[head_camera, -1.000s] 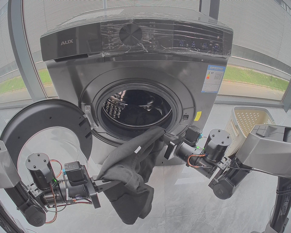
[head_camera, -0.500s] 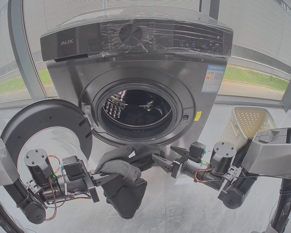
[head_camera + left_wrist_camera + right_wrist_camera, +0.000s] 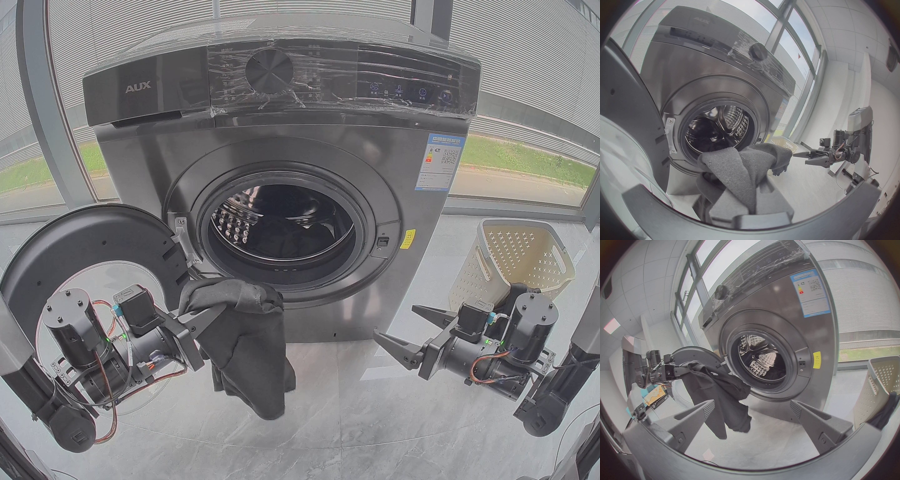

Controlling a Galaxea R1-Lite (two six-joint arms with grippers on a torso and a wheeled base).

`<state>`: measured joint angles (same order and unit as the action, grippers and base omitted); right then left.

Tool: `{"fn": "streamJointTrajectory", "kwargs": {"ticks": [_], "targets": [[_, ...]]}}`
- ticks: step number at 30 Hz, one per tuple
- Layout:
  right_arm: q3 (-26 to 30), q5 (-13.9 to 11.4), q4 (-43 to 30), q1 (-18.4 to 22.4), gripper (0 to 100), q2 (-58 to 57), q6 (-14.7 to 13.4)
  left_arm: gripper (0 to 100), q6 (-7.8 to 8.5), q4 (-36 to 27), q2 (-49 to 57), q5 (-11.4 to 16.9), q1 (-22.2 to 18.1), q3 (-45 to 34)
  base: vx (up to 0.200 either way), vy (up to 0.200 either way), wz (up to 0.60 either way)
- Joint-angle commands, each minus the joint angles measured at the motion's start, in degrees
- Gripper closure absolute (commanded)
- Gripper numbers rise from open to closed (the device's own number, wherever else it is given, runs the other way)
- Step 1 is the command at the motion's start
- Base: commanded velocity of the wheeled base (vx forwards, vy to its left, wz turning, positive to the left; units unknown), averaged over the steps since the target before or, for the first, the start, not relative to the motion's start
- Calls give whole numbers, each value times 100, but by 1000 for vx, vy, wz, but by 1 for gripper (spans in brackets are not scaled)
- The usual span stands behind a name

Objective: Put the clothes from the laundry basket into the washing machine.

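A dark grey garment point(image 3: 247, 340) hangs from my left gripper point(image 3: 203, 319), which is shut on its top fold just below and left of the washing machine's drum opening point(image 3: 281, 228). In the left wrist view the cloth point(image 3: 740, 168) drapes over the fingers and hides them. My right gripper point(image 3: 395, 322) stands open and empty low at the right, apart from the garment and in front of the cream laundry basket point(image 3: 519, 256). In the right wrist view the wide-apart fingers point(image 3: 693, 418) frame the hanging garment point(image 3: 722, 396) and the drum.
The washing machine point(image 3: 281, 144) stands straight ahead, and its round door point(image 3: 87, 250) is swung open to the left, close behind my left arm. Dark cloth lies inside the drum. The pale tiled floor point(image 3: 375, 412) in front is bare. Windows lie behind.
My right gripper let go of the garment, opened, and drew back to the right toward the basket. My left gripper rose toward the drum opening with the garment hanging from it alone.
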<state>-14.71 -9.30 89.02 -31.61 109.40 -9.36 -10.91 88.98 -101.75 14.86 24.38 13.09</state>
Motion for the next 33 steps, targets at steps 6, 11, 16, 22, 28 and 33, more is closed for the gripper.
{"fn": "streamJointTrajectory", "kwargs": {"ticks": [6, 11, 16, 22, 28, 33], "targets": [[-234, 227, 54, 401, 0, 301, 22, 100, 247, 14, -178, -361, 23, 106, 0, 0, 0], [-260, 227, 54, 428, 0, 301, 13, 100, 529, 14, -363, -713, 49, 115, 0, 0, 0], [-278, 236, 54, 384, 0, 301, 13, 100, 634, 14, -494, -783, 119, 141, 80, 0, 0], [-313, 245, 54, 375, 0, 293, 5, 100, 669, 23, -538, -800, 155, 176, 133, 0, 0], [-322, 245, 54, 349, 0, 301, -4, 100, 643, 14, -556, -800, 225, 194, 0, 0, 0], [-313, 245, 54, 349, 0, 293, -4, 100, 643, 23, -617, -800, 243, 194, 160, 0, 0]]}}
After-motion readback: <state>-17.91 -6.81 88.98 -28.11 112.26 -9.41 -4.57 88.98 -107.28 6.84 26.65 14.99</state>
